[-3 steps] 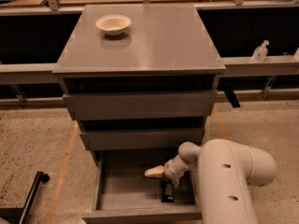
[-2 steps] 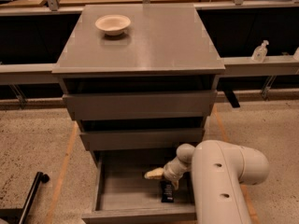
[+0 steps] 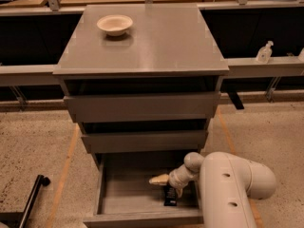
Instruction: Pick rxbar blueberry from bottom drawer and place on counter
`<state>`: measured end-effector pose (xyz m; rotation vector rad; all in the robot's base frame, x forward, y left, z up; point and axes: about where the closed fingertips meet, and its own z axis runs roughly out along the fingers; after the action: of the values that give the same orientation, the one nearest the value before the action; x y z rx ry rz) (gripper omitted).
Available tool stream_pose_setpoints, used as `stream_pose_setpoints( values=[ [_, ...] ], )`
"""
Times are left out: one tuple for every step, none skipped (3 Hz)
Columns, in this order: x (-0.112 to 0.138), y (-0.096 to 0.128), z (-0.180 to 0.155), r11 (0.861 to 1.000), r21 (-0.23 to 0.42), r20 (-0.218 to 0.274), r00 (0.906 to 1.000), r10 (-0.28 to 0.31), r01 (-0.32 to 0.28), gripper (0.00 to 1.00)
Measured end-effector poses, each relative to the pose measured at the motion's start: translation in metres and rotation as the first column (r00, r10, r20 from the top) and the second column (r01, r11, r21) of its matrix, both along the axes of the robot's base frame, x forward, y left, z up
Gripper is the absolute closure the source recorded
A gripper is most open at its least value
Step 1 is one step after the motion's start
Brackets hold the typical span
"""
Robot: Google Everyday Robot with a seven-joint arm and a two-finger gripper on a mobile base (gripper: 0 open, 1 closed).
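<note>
**Q:** Now, where was the gripper point(image 3: 166, 186) at this entry?

**A:** It was down inside the bottom drawer point(image 3: 142, 217), which stood pulled out, toward its right side. The white arm point(image 3: 232, 189) reached in from the lower right.

**Q:** And the fingers point(image 3: 159, 179)?

**A:** They were spread. One cream finger pointed left and the other angled downward. They gripped nothing that I could see.

**Q:** Where was the snack bar point(image 3: 170, 197)?

**A:** It lay flat on the drawer floor, just under the gripper and near the front right corner. I could not tell whether anything touched it.

**Q:** And the counter point(image 3: 156, 37)?

**A:** It carried a pale bowl point(image 3: 114, 24) near its back left corner. The two upper drawers point(image 3: 142, 107) sat slightly open.
</note>
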<state>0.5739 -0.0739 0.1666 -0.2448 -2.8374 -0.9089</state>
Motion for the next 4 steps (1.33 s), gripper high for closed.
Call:
stream_pose_setpoints(
  values=[
    [-0.002, -0.003, -0.01, 1.0, 0.002, 0.002, 0.9998, -0.022, 0.022, 0.0],
    [-0.004, 0.0, -0.021, 0.999, -0.019, -0.003, 0.9997, -0.026, 0.026, 0.0],
    [-0.004, 0.005, -0.032, 0.998, -0.06, -0.002, 0.9998, -0.018, 0.018, 0.0],
    [-0.005, 0.011, -0.046, 0.996, -0.085, -0.023, 0.9996, -0.016, 0.014, 0.17]
  ],
)
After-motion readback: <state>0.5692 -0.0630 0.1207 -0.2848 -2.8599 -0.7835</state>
